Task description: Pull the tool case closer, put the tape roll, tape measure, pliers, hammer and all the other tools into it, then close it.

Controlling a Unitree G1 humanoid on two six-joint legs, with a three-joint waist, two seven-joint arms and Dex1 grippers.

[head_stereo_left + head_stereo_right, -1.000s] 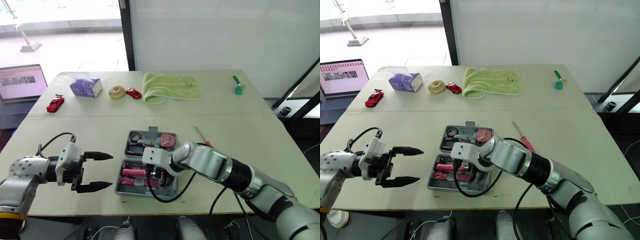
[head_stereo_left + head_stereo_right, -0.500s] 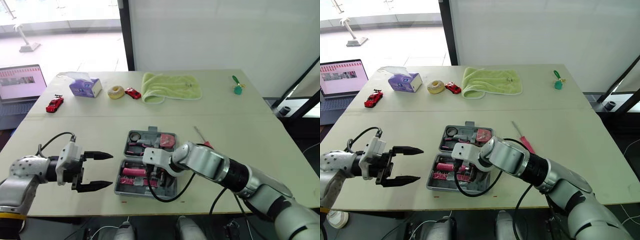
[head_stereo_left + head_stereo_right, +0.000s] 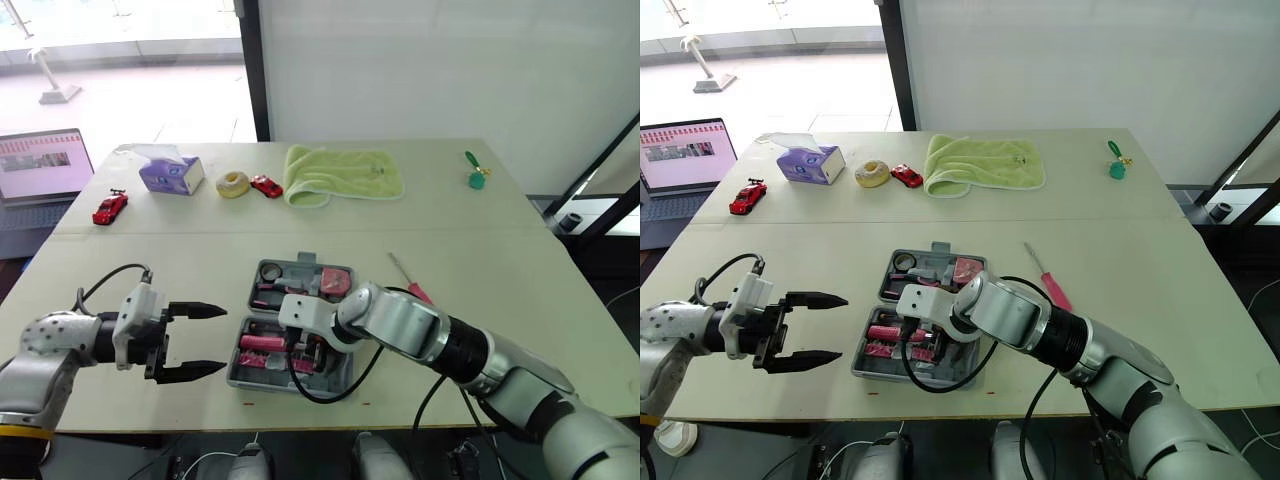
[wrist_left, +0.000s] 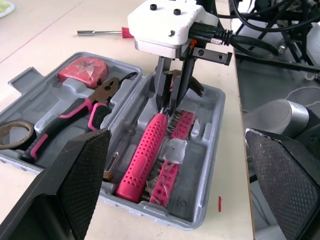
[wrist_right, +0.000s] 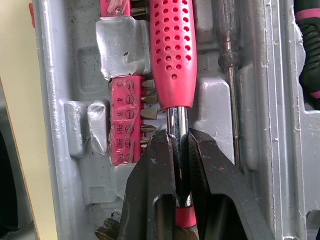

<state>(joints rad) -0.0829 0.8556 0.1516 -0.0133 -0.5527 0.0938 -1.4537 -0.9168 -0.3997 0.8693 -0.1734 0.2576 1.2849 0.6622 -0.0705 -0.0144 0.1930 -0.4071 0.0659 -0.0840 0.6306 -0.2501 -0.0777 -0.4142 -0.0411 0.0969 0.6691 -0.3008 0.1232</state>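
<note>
The grey tool case (image 3: 262, 384) lies open near the table's front edge. My right gripper (image 5: 178, 137) reaches into its near half and is shut on the chrome shaft of the pink-handled hammer (image 5: 172, 55), which lies in its slot beside a strip of pink bits (image 5: 125, 122). The far half holds the pliers (image 4: 75, 112), the red tape measure (image 4: 85, 70) and the tape roll (image 4: 12, 135). A red-handled screwdriver (image 3: 405, 278) lies on the table right of the case. My left gripper (image 3: 222, 340) hovers open just left of the case, holding nothing.
At the back of the table are a green towel (image 3: 343, 172), a tissue box (image 3: 171, 174), a cream ring (image 3: 233, 184), two red toy cars (image 3: 266, 185) (image 3: 110, 207) and a green object (image 3: 476, 178). A laptop (image 3: 40, 165) stands off the table's left side.
My right gripper, with the hammer in it, has edged slightly to the left inside the case. The left gripper has stayed where it was, still open.
</note>
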